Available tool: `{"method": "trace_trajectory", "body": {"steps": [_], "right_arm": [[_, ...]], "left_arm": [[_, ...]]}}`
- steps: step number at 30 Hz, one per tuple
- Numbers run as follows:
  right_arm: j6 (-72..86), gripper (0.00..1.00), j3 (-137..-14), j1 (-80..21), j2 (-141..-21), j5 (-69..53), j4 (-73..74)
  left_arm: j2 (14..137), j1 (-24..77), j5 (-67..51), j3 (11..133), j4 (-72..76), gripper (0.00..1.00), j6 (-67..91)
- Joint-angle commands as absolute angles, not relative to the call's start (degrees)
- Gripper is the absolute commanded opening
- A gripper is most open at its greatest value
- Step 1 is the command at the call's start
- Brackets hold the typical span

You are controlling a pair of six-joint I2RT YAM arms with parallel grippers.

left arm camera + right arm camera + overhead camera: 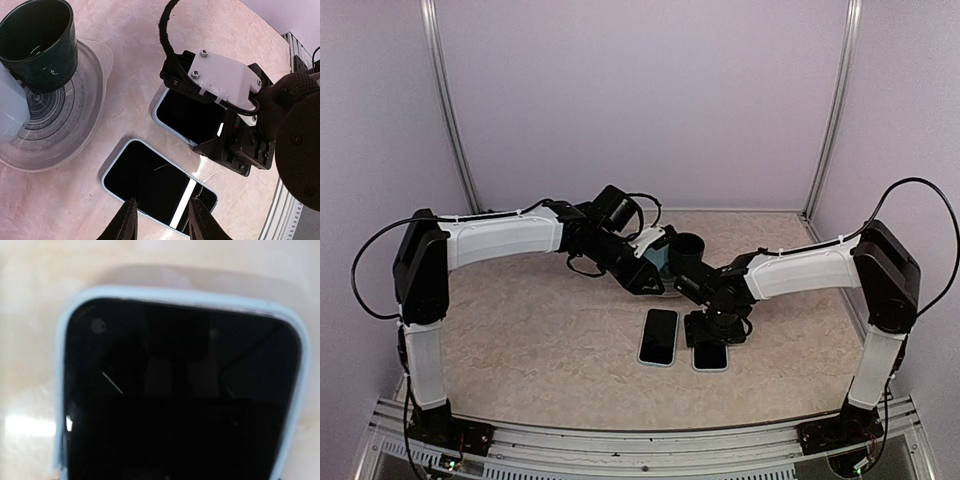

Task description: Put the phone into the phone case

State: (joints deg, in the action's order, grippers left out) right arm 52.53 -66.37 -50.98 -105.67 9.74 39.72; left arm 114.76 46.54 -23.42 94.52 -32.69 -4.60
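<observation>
Right tool [715, 328] sits right over the phone [180, 405], lower centre overhead, its grip unreadable. Left tool [163, 202] is spread. Press evenly, because the phone case [59, 390] corner at bottom left looks unseated.

The left arm [505, 238] and right arm [810, 272] share white shells on the long links and black housings at every joint, with black cables [162, 27] looping off them. A white plate [223, 80] with two silver screws caps the right wrist; the left claw [161, 220] has matte black, tapered fingers [126, 224].
</observation>
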Motion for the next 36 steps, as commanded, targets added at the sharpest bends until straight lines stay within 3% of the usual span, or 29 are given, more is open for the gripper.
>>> {"method": "trace_trajectory", "body": {"steps": [1,4,6,9,18,22,25,30,36], "right_arm": [[48.67,0.56,-67.38,-49.53,-107.99,14.43,37.52],[48.00,0.58,-67.13,-49.23,-107.80,13.99,37.20],[47.95,0.66,-66.71,-49.22,-107.53,13.27,36.89],[48.22,0.98,-66.76,-49.22,-106.82,12.59,37.24],[45.13,0.99,-78.40,-52.68,-103.60,17.09,44.47],[37.43,0.99,-78.72,-55.65,-104.19,8.79,32.43],[36.14,0.92,-78.30,-55.97,-107.18,3.99,25.55],[33.61,0.51,-85.42,-57.78,-116.11,-1.03,24.03],[35.87,0.41,-84.98,-58.27,-119.34,-2.46,23.55]], "left_arm": [[111.63,46.14,-22.72,93.78,-33.25,0.37,-5.86],[111.30,46.03,-22.76,93.78,-33.22,0.37,-5.96],[111.19,46.05,-22.83,93.79,-33.31,0.37,-6.10],[111.01,46.05,-22.70,94.15,-33.88,0.37,-6.71],[108.74,43.56,-21.90,98.28,-40.50,0.37,-13.67],[105.33,39.80,-22.76,96.86,-42.78,0.39,-16.64],[103.16,36.00,-23.61,94.05,-43.64,0.43,-16.94],[100.62,29.60,-25.42,87.31,-42.45,0.44,-16.45],[99.82,23.96,-24.04,84.38,-41.98,0.46,-16.72]]}}
